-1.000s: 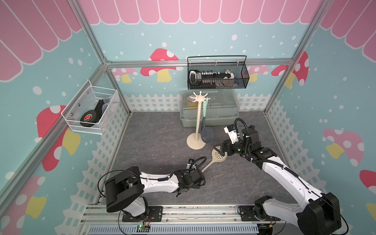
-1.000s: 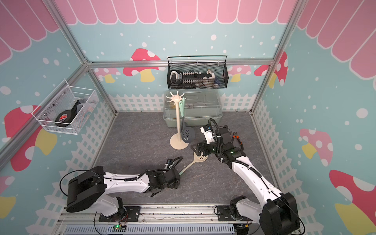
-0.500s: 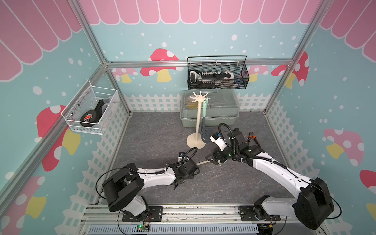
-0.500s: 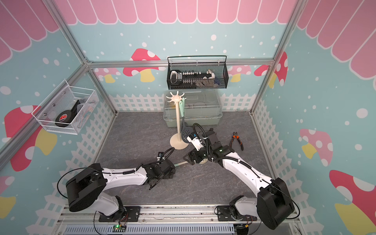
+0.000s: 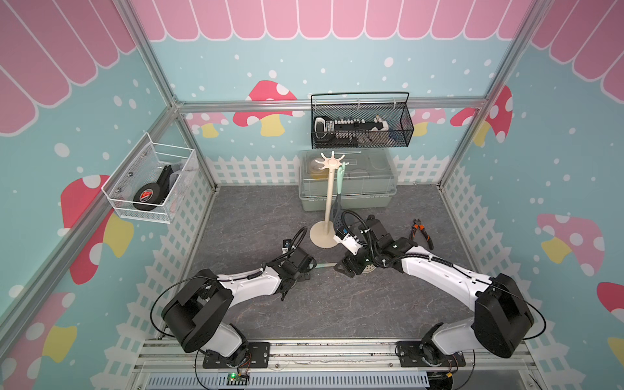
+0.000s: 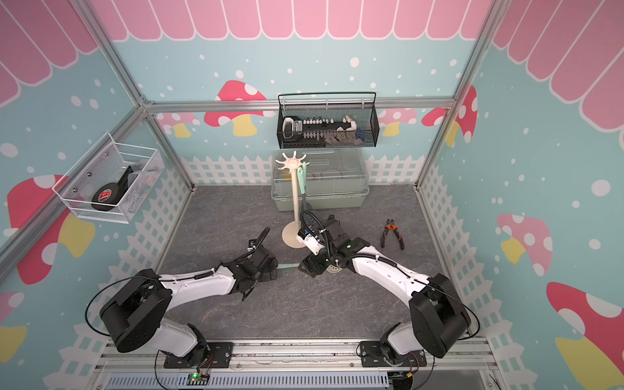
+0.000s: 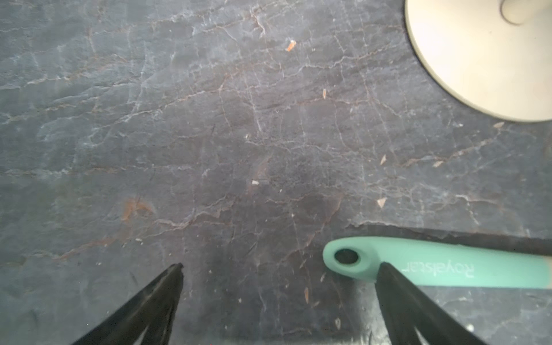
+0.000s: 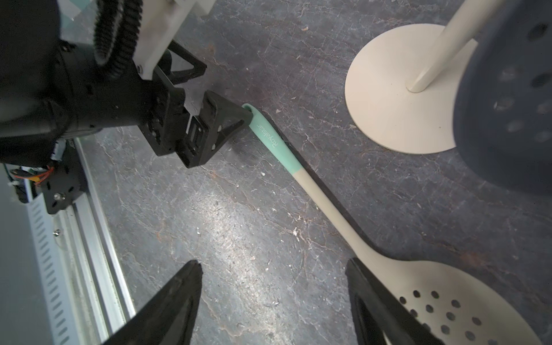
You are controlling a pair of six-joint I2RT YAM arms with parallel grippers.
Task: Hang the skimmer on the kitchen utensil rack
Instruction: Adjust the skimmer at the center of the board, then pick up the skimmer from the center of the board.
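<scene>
The skimmer (image 5: 325,266) (image 6: 287,266) lies flat on the grey floor, a cream perforated head (image 8: 442,301) on a long handle with a teal end (image 7: 442,265). My left gripper (image 7: 280,265) (image 5: 309,265) is open at the handle's end, and the hanging hole sits just inside one finger. My right gripper (image 8: 273,263) (image 5: 344,268) is open low over the skimmer's neck, with bare floor between its fingers and the head beside one finger. Just behind stands the cream kitchen utensil rack (image 5: 329,196) (image 6: 296,196), its base (image 8: 388,98) (image 7: 478,59) close by.
A dark perforated utensil (image 8: 507,104) with a teal handle (image 5: 339,182) hangs on the rack. Behind it is a clear lidded box (image 5: 368,189). Orange-handled pliers (image 5: 420,233) lie to the right. A black wire basket (image 5: 361,125) and a white mesh basket (image 5: 152,182) hang on the walls.
My right arm has swung left and down over the skimmer's head, its jaws narrowing somewhat. The left gripper has moved up to the handle's end. The skimmer now lies more crosswise.
</scene>
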